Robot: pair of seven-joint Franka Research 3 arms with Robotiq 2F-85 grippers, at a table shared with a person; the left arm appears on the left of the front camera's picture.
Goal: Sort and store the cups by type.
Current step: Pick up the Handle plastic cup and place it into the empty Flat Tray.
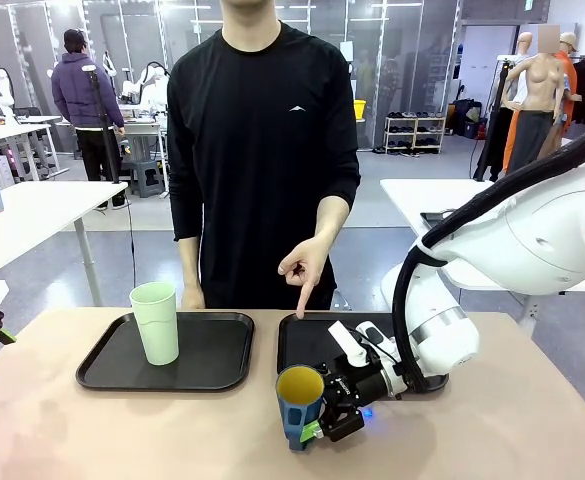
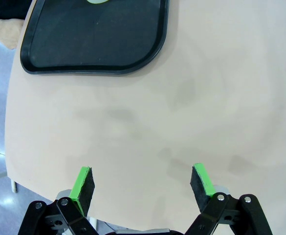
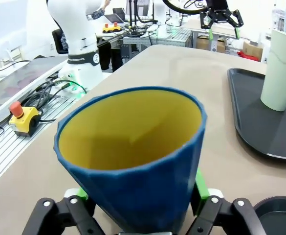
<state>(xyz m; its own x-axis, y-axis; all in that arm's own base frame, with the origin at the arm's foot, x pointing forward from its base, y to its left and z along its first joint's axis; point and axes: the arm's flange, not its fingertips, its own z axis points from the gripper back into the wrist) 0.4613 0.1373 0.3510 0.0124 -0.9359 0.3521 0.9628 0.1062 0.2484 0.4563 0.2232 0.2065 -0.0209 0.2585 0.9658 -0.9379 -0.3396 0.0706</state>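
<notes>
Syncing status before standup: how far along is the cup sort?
Done: the mint-green tumbler stands upright on the left tray. In hand: the right gripper is closing on the blue mug, at the table's near edge in front of the right tray, where the person's hand points. Left: setting the mug there. The left gripper is open.

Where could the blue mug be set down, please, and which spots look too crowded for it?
The right tray is bare on its left part, below the person's pointing hand; its right part is crowded by the right gripper closing on the blue mug. The left tray has room right of the mint tumbler. The table front-left lies bare.
</notes>
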